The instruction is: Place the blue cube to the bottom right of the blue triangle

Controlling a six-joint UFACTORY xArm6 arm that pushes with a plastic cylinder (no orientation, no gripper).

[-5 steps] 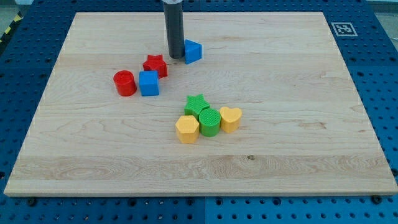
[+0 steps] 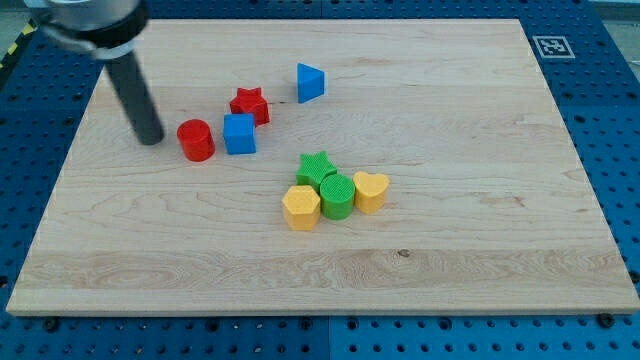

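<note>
Pale wood is filling the view: a wooden board sitting on a blue pegboard table. The dark rod is reaching down at the view's left, my tip resting just left of the red cylinder. No fingers are showing; the rod ends bare. The blue cube is sitting right of that cylinder, touching it or nearly so, so the cylinder is standing between tip and cube. The blue triangle is lying up and to the right, so the cube's goal lies rightward.
</note>
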